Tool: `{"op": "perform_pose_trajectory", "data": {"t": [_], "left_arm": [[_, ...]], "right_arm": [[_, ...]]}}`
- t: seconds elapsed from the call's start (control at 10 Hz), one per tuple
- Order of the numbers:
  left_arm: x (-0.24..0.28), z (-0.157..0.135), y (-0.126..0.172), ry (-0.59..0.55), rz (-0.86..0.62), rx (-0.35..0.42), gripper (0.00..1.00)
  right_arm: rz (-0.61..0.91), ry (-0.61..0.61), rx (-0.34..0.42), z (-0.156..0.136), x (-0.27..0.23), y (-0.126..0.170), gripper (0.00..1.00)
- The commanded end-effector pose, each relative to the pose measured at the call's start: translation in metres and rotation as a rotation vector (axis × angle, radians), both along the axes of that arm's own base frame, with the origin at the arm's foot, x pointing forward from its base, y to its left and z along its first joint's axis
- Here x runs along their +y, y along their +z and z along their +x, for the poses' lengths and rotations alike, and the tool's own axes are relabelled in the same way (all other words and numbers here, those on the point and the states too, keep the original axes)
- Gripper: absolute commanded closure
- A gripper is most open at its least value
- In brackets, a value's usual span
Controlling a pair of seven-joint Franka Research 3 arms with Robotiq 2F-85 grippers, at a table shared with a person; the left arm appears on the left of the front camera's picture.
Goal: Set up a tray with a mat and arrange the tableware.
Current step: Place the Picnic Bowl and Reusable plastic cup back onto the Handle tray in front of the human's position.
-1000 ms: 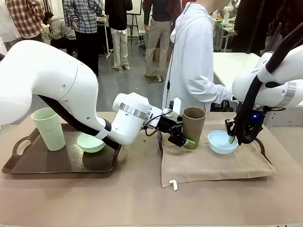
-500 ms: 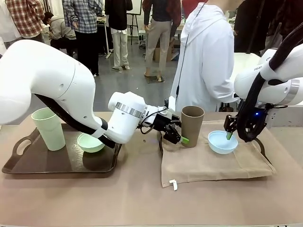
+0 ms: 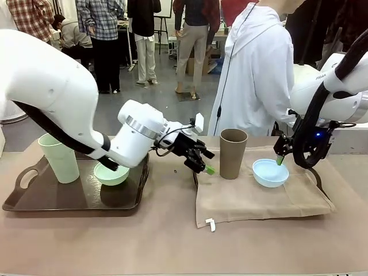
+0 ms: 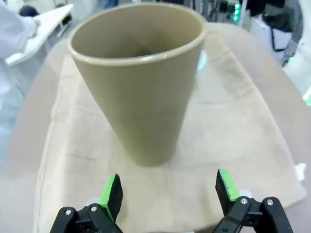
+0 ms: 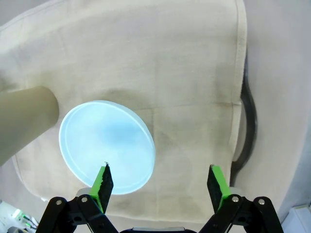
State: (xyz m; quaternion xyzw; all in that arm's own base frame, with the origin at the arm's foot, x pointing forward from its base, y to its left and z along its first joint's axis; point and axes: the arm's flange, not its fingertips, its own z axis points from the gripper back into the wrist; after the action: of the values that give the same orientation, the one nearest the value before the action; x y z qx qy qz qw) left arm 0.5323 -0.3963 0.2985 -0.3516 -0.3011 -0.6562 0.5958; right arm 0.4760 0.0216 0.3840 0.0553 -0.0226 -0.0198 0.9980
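A brown cup (image 3: 233, 152) stands upright on the beige mat (image 3: 259, 200), with a light blue bowl (image 3: 270, 172) to its right. My left gripper (image 3: 205, 165) is open just left of the cup and apart from it. In the left wrist view the brown cup (image 4: 138, 87) stands beyond the open left gripper (image 4: 167, 188), clear of both fingers. My right gripper (image 3: 280, 158) hangs open just above the bowl's far right rim. Seen from the right wrist, the right gripper (image 5: 158, 180) is open over the blue bowl (image 5: 107, 145) and mat (image 5: 170, 58), holding nothing.
A dark tray (image 3: 34, 201) at the left carries a pale green cup (image 3: 57, 155) and a pale green bowl (image 3: 110, 173). The mat covers another tray whose black handle (image 5: 248, 126) shows at its edge. A person in a white top (image 3: 256, 75) stands at the far side.
My left gripper has drawn back leftward from the brown cup, which stays standing. My right gripper has risen slightly off the blue bowl. The person has shifted right.
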Motion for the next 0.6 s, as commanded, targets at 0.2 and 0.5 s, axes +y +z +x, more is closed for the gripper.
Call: {"op": "perform_pose_trajectory", "data": {"t": [0.2,0.5], "left_arm": [[0.048,-0.043,0.08,0.247,0.319,0.09,0.0],[0.06,-0.064,0.128,0.446,0.545,0.099,0.0]], "right_arm": [[-0.034,0.065,-0.026,-0.033,-0.007,0.039,0.0],[-0.026,0.066,-0.054,-0.043,-0.008,0.062,0.0]]}}
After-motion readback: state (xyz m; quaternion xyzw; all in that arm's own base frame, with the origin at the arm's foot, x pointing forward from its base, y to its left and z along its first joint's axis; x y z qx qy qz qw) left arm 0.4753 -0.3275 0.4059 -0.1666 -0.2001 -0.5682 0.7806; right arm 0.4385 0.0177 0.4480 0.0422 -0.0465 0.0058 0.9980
